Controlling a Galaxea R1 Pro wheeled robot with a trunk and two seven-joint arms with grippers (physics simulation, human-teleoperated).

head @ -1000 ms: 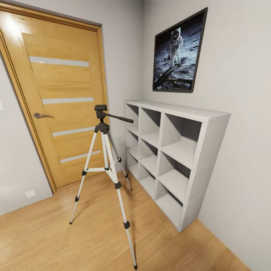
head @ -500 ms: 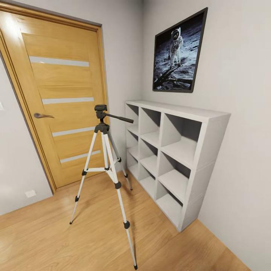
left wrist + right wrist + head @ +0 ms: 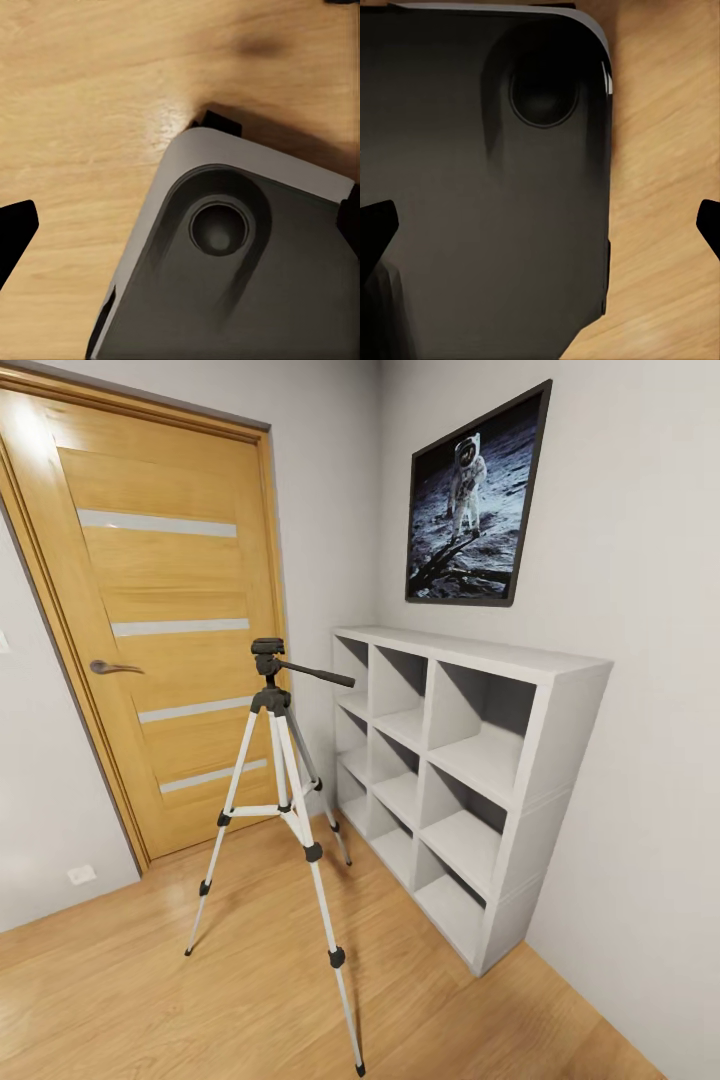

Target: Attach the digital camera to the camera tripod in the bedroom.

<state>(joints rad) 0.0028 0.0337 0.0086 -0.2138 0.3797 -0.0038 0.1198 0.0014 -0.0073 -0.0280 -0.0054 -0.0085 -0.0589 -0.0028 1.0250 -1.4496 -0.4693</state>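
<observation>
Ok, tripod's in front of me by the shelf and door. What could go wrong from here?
1. The camera tripod spreads its legs wide, and one foot reaches toward the robot: driving closer could clip it and tip the stand.
2. The pan handle sticks out toward the white cube shelf, so an arm coming from that side may snag it.
3. The tripod head carries no camera, so the mounting is likely not yet begun.

No readable text, label, brand, number or sign appears on anything in these views.
</observation>
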